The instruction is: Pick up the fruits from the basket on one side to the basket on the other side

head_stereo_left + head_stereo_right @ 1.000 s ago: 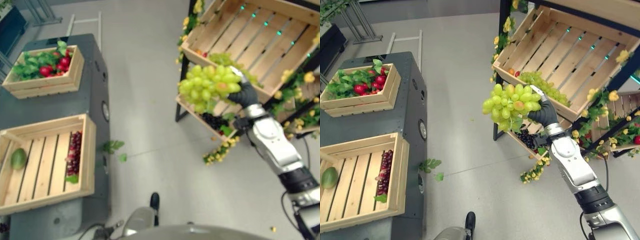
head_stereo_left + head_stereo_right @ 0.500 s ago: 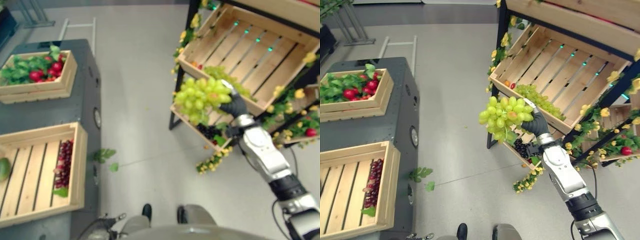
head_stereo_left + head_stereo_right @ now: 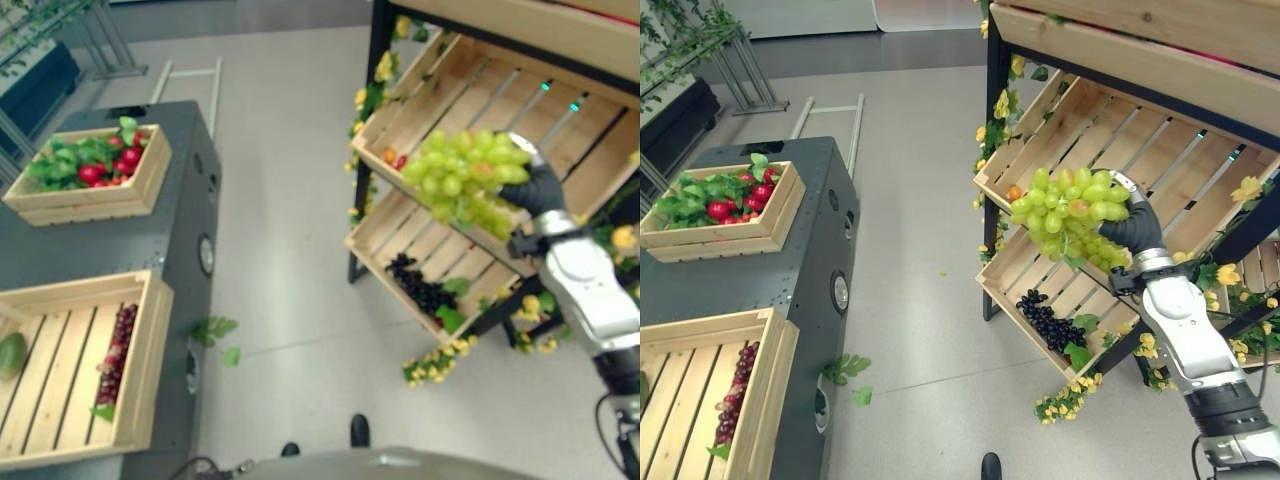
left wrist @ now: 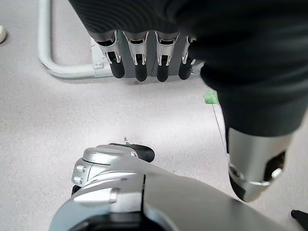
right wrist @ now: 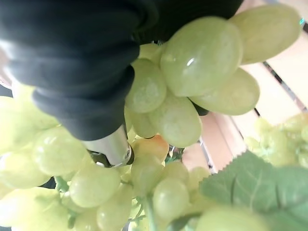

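Up by the slanted wooden shelf crates, the right robot hand has its fingers curled round a bunch of green grapes, held in the air in front of the upper crate's front edge. In the right wrist view the grapes press close against the dark cover and what looks like the thumb, though the fingers themselves are mostly hidden. More green grapes lie just behind the held bunch in that upper crate, and a bunch of dark grapes lies in the lower shelf crate. The left robot hand hangs over the floor, fingers straight and holding nothing. On the grey counter stand two crates: the far one with red fruit and leaves, the near one with a red grape bunch and a green fruit.
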`<state>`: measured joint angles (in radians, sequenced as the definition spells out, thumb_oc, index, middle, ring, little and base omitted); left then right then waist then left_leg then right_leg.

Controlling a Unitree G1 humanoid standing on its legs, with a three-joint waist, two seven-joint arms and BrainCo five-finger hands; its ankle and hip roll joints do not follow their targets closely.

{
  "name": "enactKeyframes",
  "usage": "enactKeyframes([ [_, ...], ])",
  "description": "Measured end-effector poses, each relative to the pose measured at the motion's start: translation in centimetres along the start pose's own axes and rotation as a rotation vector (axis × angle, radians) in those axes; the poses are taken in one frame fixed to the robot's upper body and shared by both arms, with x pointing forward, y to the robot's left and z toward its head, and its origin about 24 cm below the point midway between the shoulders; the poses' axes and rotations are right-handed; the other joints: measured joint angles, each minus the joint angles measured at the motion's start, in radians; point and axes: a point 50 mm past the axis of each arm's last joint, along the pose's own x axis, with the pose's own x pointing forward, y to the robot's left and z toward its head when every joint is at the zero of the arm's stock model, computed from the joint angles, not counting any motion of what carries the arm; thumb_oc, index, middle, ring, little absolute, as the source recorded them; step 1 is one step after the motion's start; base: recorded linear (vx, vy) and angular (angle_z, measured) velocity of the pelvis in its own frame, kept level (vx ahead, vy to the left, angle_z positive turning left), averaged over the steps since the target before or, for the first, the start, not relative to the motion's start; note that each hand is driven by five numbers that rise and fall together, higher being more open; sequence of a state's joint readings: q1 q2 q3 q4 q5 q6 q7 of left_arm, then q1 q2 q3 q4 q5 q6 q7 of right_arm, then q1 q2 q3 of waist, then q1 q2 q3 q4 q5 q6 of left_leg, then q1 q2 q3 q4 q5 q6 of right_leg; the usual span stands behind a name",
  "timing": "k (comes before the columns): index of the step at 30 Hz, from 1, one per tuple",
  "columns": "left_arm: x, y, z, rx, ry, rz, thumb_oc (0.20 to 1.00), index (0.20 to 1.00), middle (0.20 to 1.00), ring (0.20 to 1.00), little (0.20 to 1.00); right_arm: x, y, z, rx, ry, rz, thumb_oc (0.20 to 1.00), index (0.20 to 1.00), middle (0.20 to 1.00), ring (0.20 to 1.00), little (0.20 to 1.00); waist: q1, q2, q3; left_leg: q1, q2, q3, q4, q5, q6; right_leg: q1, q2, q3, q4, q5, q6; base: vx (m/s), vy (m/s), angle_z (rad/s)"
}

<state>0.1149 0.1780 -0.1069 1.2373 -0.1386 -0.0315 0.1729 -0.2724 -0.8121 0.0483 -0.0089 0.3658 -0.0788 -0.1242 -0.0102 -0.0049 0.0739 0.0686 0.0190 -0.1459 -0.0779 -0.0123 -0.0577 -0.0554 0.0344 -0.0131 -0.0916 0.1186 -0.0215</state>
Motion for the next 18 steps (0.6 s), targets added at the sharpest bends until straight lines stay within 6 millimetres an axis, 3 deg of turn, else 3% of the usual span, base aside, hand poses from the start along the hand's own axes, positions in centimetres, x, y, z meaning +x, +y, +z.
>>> enactKeyframes([
  [5, 0.0, 0.0, 0.2, 0.006, -0.005, -0.005, 1.000, 1.000, 1.000, 1.000, 1.000, -0.1, -1.4, -2.7, -0.011, 0.118, -0.070, 0.200, 0.200, 0.200, 0.200, 0.200, 0.002, -0.001, -0.001, 0.008, -0.012, 0.002, -0.008, -0.004, 0.008, 0.008, -0.009, 0.002, 0.000, -0.011, 0.015, 0.02, -0.009, 0.06],
  [12, 0.0, -0.2, -0.1, 0.032, 0.001, -0.014, 1.000, 1.000, 1.000, 1.000, 1.000, -0.1, -2.7, -3.4, -0.037, 0.162, -0.113, 0.200, 0.200, 0.200, 0.200, 0.200, 0.001, 0.001, -0.004, 0.004, -0.020, 0.005, -0.009, -0.001, 0.014, 0.001, -0.020, 0.005, 0.000, -0.011, 0.017, 0.00, -0.003, -0.02],
  [18, 0.0, -0.3, -0.1, 0.038, 0.001, -0.017, 1.000, 1.000, 1.000, 1.000, 1.000, -0.2, -5.1, -5.6, -0.073, 0.275, -0.199, 0.200, 0.200, 0.200, 0.200, 0.200, 0.003, 0.005, -0.016, -0.014, -0.020, 0.004, -0.008, 0.001, 0.016, -0.016, -0.021, 0.004, -0.001, -0.010, 0.017, 0.00, 0.000, 0.00],
])
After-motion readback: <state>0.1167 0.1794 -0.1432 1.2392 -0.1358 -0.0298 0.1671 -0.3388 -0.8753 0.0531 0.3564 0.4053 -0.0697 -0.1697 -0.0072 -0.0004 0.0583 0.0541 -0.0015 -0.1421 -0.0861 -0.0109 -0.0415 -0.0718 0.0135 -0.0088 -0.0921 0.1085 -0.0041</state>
